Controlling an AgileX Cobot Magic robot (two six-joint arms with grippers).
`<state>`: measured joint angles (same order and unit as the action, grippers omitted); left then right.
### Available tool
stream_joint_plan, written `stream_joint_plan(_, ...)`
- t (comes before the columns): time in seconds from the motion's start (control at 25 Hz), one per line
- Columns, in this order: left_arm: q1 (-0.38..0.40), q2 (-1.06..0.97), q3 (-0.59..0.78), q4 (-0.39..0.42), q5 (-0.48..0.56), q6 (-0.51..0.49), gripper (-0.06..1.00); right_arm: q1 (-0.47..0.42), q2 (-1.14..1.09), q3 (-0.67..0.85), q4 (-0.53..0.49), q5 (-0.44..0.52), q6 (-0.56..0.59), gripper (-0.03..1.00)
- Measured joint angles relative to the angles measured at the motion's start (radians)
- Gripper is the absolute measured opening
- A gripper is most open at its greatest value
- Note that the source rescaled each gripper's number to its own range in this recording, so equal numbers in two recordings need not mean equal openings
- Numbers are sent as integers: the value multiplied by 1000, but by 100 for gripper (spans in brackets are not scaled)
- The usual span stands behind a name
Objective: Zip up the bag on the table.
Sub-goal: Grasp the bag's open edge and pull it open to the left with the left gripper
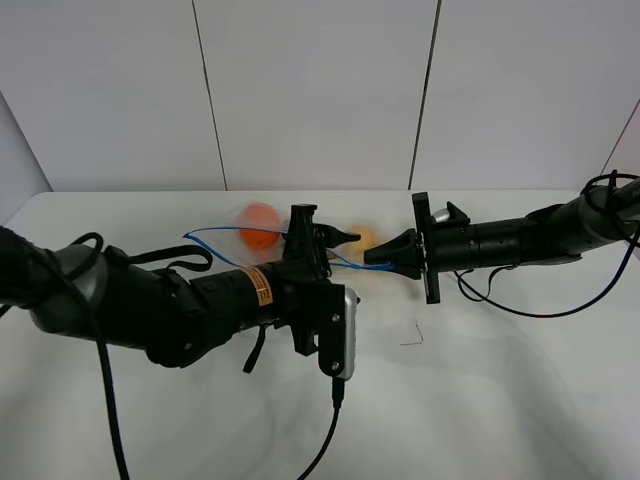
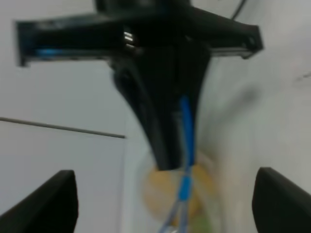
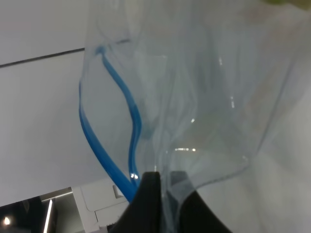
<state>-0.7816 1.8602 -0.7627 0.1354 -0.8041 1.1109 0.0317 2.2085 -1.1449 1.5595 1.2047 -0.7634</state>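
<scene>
1. The bag (image 1: 235, 240) is mid-table toward the far side, between your two arms. Its clear film is blurred in the high view. The end in the pinch looks raised off the table (image 1: 500, 390); how much of the bag rests on the table you cannot tell.
2. In the right wrist view the blue zipper strip (image 3: 104, 161) shows as two separate tracks, bowed apart with a gap between them. Read that stretch as unzipped.
3. In the high view the strip loops out to the left of the arms, again as an open loop. No sealed stretch shows anywhere. Whether the short bit inside the pinch is pressed together cannot be told.
4. An orange piece of produce (image 1: 260, 228) and a yellowish piece (image 1: 366, 238) show through the film.
5. The right gripper (image 1: 374, 260) has its jaws closed tight on the bag's edge where the two tracks meet. Treat it as your anchor.
6. The left gripper (image 1: 340, 238) is spread wide and holds nothing. Its fingers (image 2: 51, 204) stand on either side of the strip, just in front of the right gripper's tips and clear of it.
7. Judged progress:
   - Done: one end is pinned and the free gripper is lined up.
   - Left: close on the strip beside the anchor, then run along to the far end. Practically the whole zip remains.
</scene>
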Motion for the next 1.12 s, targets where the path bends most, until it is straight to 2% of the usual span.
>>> stream_joint_plan(0.08,0,23,-5,0,-34,-5,100,0,0,0,-2,0,0,0)
stream_joint_plan(0.32,8,79,-62,-4,-36,-31,100,0,0,0,-9,0,0,0)
stream_joint_plan(0.6,62,116,-76,-8,-33,-37,99,0,0,0,-13,0,0,0)
stream_joint_plan(0.92,63,125,-76,-1,-53,-38,76,0,0,0,-16,0,0,0)
stream_joint_plan(1.12,63,125,-76,62,-59,-38,61,0,0,0,-16,0,0,0)
